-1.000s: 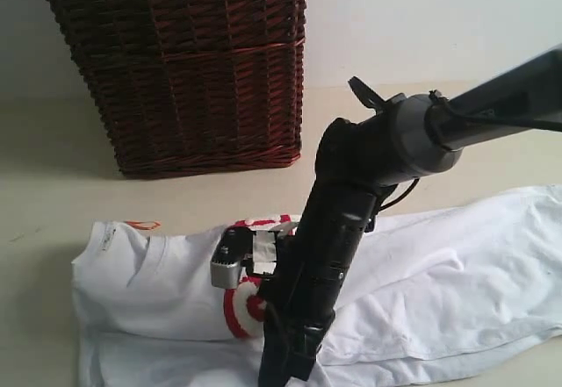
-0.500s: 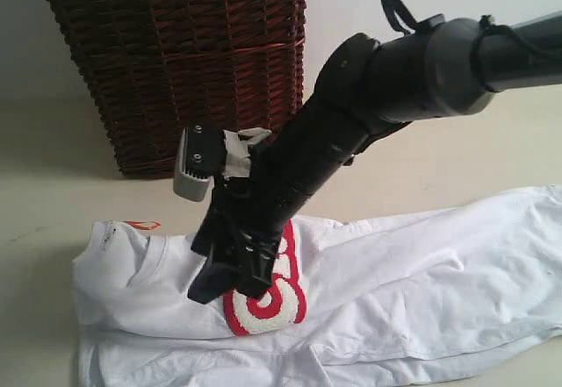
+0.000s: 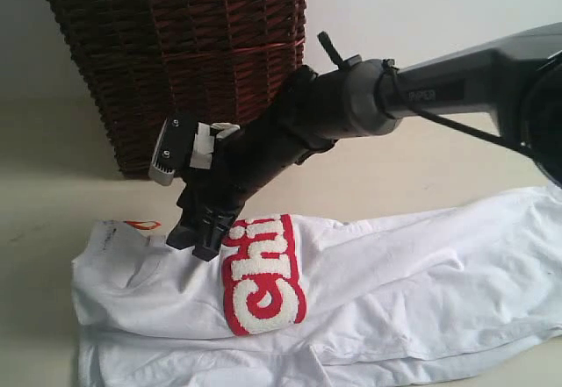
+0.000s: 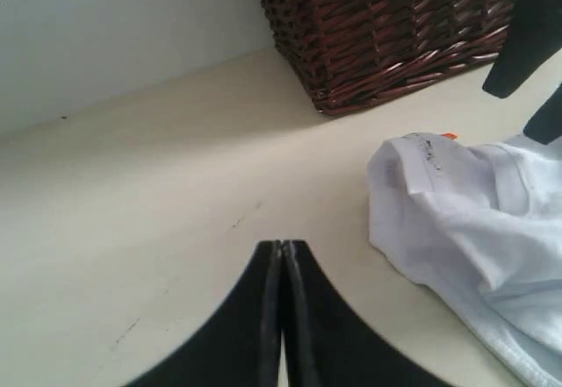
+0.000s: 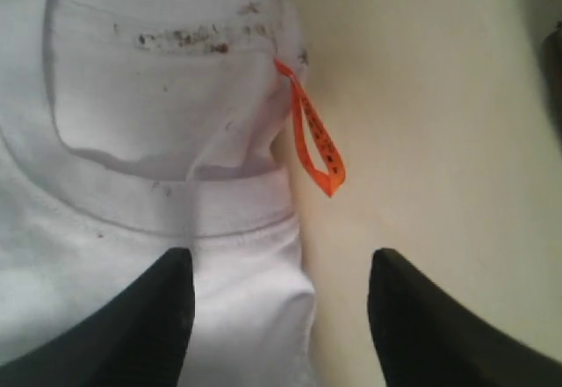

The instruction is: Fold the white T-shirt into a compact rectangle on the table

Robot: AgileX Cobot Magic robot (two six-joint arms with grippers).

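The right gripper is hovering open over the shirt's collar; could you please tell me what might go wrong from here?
1. The right gripper stands open astride the edge of the T-shirt beside the collar; closing there might pinch only the top layer or snag the orange tag.
2. The T-shirt lies wrinkled and bunched, so a fold could trap creases.
3. The basket stands close behind the arm; a lifting sweep might hit it.
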